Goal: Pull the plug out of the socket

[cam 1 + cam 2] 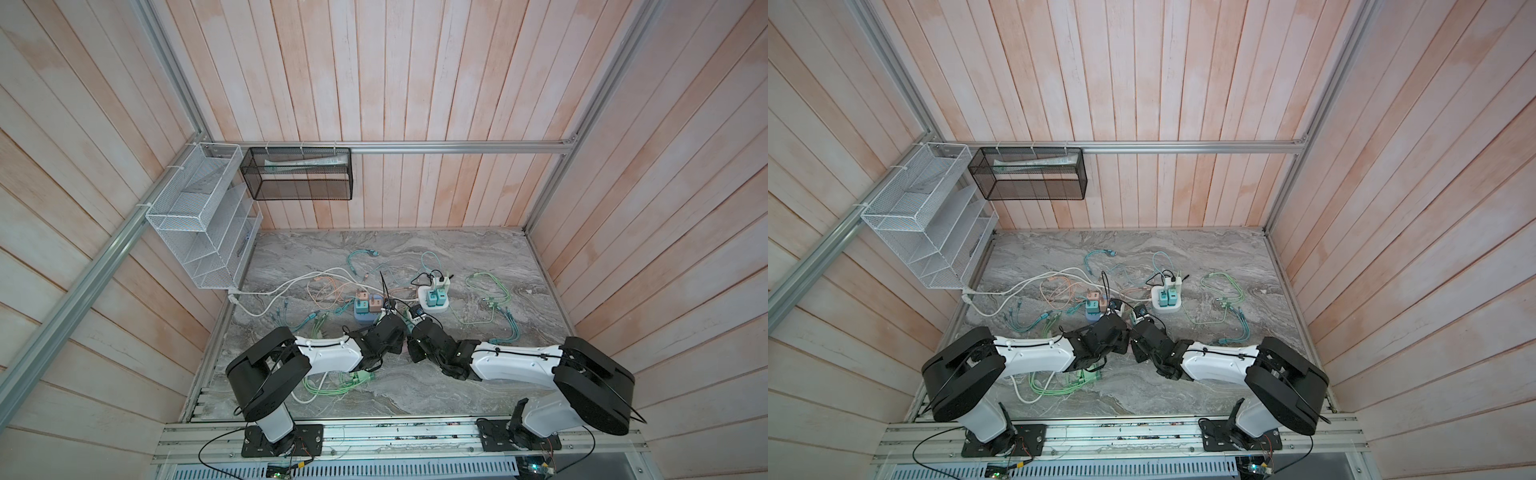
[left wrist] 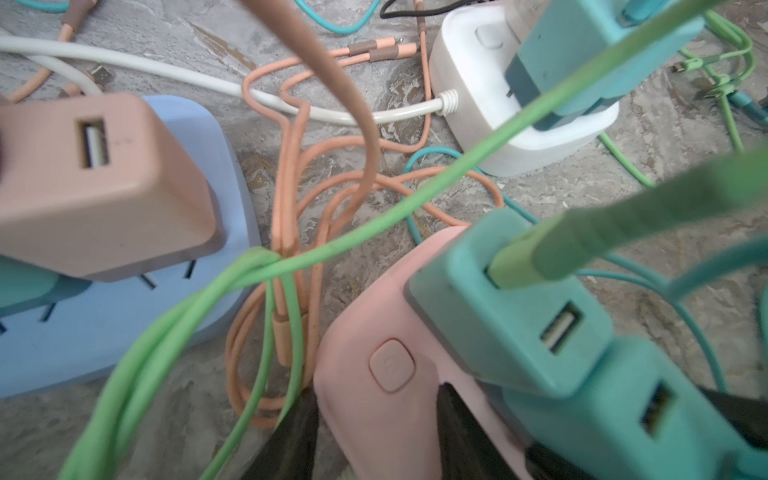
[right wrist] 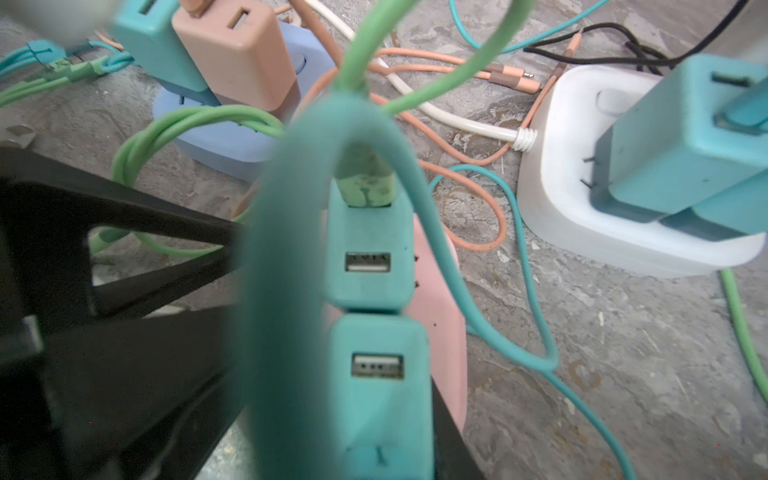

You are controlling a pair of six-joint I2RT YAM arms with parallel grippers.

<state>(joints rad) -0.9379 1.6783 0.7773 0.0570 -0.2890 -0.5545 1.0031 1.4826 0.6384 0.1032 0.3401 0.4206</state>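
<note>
A pink socket (image 2: pixel 386 424) lies on the marble table, with my left gripper (image 2: pixel 376 409) shut on its narrow end, one black finger on each side. Two teal plugs stand on it. The farther one (image 2: pixel 511 316) carries a green cable (image 2: pixel 436 199). My right gripper (image 3: pixel 382 419) is shut on the nearer teal plug (image 3: pixel 380 399); one finger (image 3: pixel 446 436) shows on each side of it, while a blurred teal cable hangs in front. I cannot tell whether its pins sit in the socket. In both top views the two grippers (image 1: pixel 392 324) (image 1: pixel 409 328) meet at mid-table, covering the socket.
A blue socket (image 1: pixel 365 319) with a pink and a teal plug sits just left. A white socket (image 1: pixel 434 305) with teal plugs lies behind right. Orange, green, teal and white cables sprawl around. A white mesh rack (image 1: pixel 199 216) and a black basket (image 1: pixel 299 174) hang on the walls.
</note>
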